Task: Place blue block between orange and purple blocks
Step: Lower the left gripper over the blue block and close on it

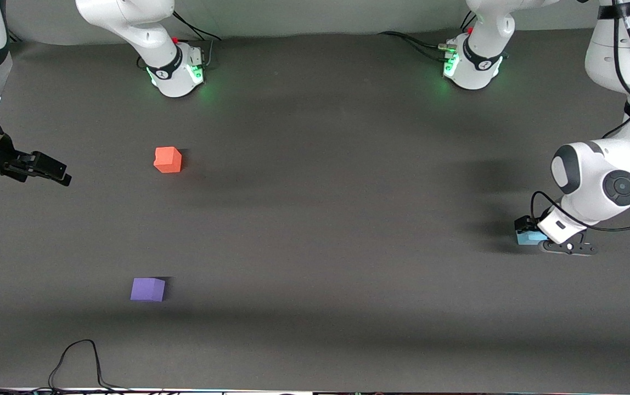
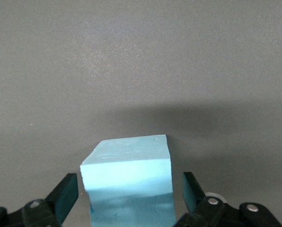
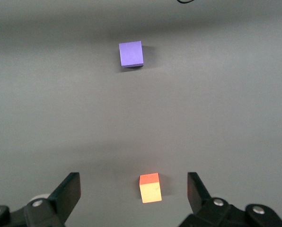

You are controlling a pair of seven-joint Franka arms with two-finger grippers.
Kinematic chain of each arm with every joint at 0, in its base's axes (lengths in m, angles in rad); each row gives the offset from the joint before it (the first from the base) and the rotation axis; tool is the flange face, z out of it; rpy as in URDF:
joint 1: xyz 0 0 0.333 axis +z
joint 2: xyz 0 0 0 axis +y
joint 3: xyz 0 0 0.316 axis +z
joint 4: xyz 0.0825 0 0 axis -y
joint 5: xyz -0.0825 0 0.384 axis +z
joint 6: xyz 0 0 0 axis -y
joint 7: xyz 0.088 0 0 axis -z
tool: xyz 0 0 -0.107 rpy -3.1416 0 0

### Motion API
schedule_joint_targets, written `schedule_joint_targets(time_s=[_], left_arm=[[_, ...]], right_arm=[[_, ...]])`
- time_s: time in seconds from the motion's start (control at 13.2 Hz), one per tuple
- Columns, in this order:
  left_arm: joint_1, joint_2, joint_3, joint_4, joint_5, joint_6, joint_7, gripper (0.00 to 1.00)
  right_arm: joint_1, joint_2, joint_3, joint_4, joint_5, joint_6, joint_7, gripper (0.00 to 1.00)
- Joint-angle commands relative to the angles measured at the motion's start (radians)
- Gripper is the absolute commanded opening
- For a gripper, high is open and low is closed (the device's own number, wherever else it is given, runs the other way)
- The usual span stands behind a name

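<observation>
We find the blue block (image 1: 529, 237) on the counter (image 1: 326, 219) at the left arm's end, sitting between the spread jaws of the left gripper (image 2: 130, 198), with a gap on each side. Toward the right arm's end lie the orange block (image 1: 168, 159) and, nearer the front camera and well apart from it, the purple block (image 1: 147, 289). We see the right gripper (image 1: 46, 167) waiting with parted jaws in the air at that end, beside the orange block.

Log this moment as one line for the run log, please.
left gripper: open around blue block, at the left arm's table end | right gripper: open, waiting | orange block, purple block: apart, gap unfilled
</observation>
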Motion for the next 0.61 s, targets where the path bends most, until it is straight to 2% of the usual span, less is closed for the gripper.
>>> schedule_joint_targets(time_s=[0.0, 0.15, 0.38, 0.53], left_arm=[[-0.01, 0.006, 0.003, 0.014, -0.042, 0.007, -0.003, 0.63], [-0.01, 0.006, 0.003, 0.017, -0.05, 0.004, -0.003, 0.5], [-0.008, -0.006, 0.003, 0.057, -0.05, -0.037, -0.006, 0.5], [-0.007, -0.046, 0.003, 0.141, -0.05, -0.212, -0.011, 0.5]], right_arm=[[0.002, -0.009, 0.0, 0.002, -0.016, -0.001, -0.019, 1.0], [0.002, -0.009, 0.0, 0.002, -0.014, -0.001, -0.018, 1.0], [0.002, -0.009, 0.0, 0.002, -0.014, -0.001, -0.018, 1.0], [0.002, -0.009, 0.0, 0.004, -0.014, -0.001, -0.018, 1.0]])
